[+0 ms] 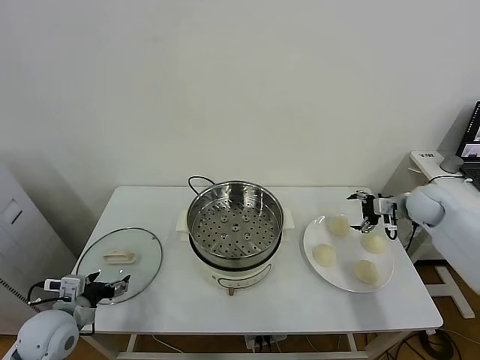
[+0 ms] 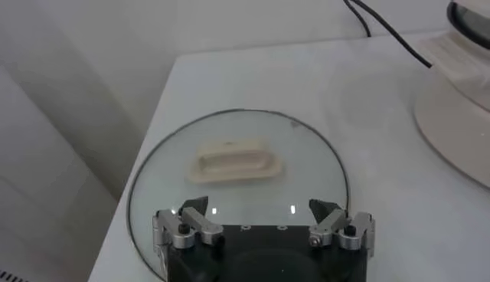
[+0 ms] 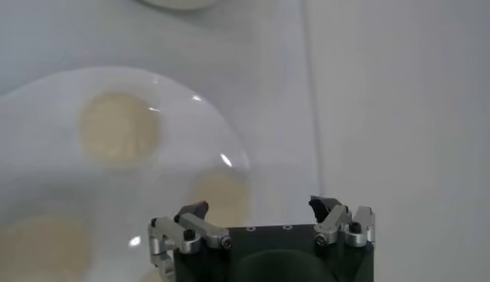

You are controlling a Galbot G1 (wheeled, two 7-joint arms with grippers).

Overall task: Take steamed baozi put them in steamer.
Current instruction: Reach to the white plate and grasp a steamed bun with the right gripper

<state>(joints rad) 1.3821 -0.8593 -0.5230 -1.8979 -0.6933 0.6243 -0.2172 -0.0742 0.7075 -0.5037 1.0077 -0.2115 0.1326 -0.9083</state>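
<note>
From my remote seat, my left gripper point(image 1: 120, 285) hangs spread over one glass lid point(image 1: 120, 264), one empty steamer point(image 1: 235, 225) stands mid-table, and my right gripper point(image 1: 364, 211), spread, hovers above four steamed baozi point(image 1: 339, 224) on one white plate point(image 1: 313, 241).

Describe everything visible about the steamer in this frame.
The steamer is a round, shiny steel pot sitting upright on a white base with side handles, a black cord trailing from its back. A perforated tray lies inside, and it holds no buns. It stands mid-table, between the glass lid on its left and the white plate with four buns on its right. Its lid is off and no gripper touches it.
</note>
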